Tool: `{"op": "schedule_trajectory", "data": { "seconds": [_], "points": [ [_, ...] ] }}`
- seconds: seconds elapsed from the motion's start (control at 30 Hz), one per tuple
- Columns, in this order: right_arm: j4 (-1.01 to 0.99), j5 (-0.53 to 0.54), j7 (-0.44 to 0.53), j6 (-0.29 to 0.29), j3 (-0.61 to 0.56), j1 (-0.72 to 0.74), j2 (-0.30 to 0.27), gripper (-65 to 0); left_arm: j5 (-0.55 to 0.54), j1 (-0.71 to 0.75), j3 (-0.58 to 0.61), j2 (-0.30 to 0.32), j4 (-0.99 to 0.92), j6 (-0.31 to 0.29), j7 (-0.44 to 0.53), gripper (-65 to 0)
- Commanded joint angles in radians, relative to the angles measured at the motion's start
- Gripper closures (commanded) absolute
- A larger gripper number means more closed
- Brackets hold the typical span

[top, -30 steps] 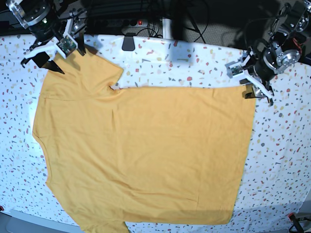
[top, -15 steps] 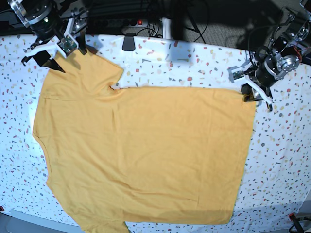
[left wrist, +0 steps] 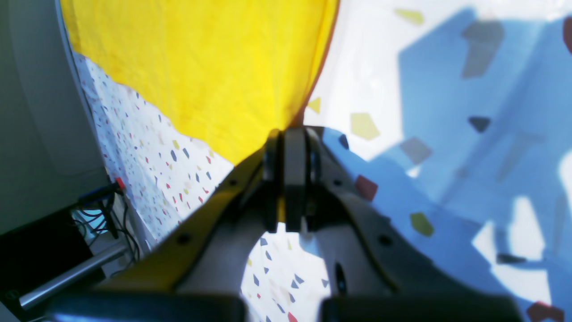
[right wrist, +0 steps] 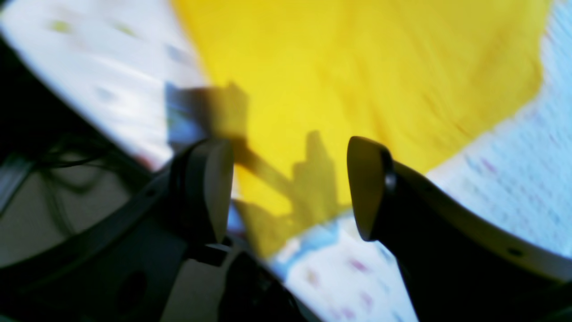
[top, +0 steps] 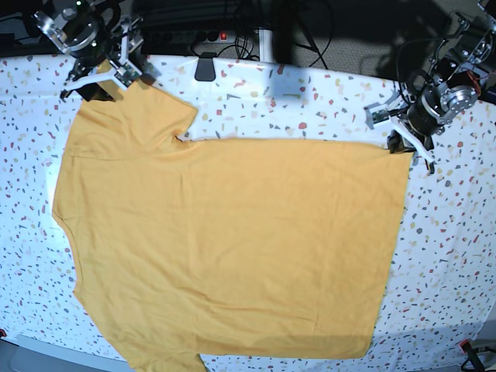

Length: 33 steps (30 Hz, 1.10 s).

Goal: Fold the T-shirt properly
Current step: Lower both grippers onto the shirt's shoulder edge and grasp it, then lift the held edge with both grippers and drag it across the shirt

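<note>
Mustard cloth, the T-shirt (top: 225,248), is spread flat across the speckled white table cover (top: 310,101) in the base view. At that view's far left, the right gripper (right wrist: 290,188) is held over the tip of the upper sleeve, its jaws spread wide, with nothing caught between them. At the far right, the left gripper (left wrist: 288,179) is seen with its jaws pressed together, and the shirt's upper hem corner is pinched between them just above the cover.
</note>
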<state>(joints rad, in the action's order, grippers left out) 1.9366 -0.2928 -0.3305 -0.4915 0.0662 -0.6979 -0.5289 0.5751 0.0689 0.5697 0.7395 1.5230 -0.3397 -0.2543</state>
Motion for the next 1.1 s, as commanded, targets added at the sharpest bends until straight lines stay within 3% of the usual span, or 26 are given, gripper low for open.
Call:
{"op": "schedule_trajectory", "data": {
  "seconds": [0.0,0.17,0.3,0.4,0.63,0.77,0.97,1.07],
  "points": [
    [0.003,-0.031,0.014,0.005,-0.016,0.011,-0.011,-40.1,-0.003,-0.003,-0.004,0.017,0.002,-0.015,-0.022,0.0],
    [-0.054,-0.079,-0.062,0.006,-0.102,0.071,-0.011,-40.1,-0.003,-0.003,-0.004,0.018,0.002,-0.015,-0.022,0.0],
    [-0.055,-0.084,-0.144,0.072,-0.112,0.093,-0.012,-40.0,-0.003,-0.003,-0.004,0.018,0.002,-0.015,-0.022,0.0],
    [-0.055,-0.125,-0.193,0.080,-0.113,0.097,-0.013,-38.8,-0.003,-0.003,-0.004,0.018,0.002,-0.015,-0.022,0.0],
    [-0.055,-0.127,-0.194,0.080,-0.113,0.097,-0.017,-11.7,-0.003,-0.003,-0.004,0.018,0.002,-0.015,-0.022,0.0],
    [-0.055,-0.126,-0.190,0.081,-0.113,0.099,-0.017,0.0,-0.003,-0.003,-0.004,0.018,0.002,-0.015,-0.022,0.0],
    [-0.053,-0.127,-0.183,0.082,-0.113,0.103,-0.017,0.0,-0.003,-0.003,-0.004,0.018,0.002,-0.015,-0.022,0.0],
    [-0.045,-0.127,-0.182,0.129,-0.113,0.115,-0.017,0.0,-0.003,-0.005,-0.004,0.018,0.002,-0.015,-0.016,0.0]
  ]
}}
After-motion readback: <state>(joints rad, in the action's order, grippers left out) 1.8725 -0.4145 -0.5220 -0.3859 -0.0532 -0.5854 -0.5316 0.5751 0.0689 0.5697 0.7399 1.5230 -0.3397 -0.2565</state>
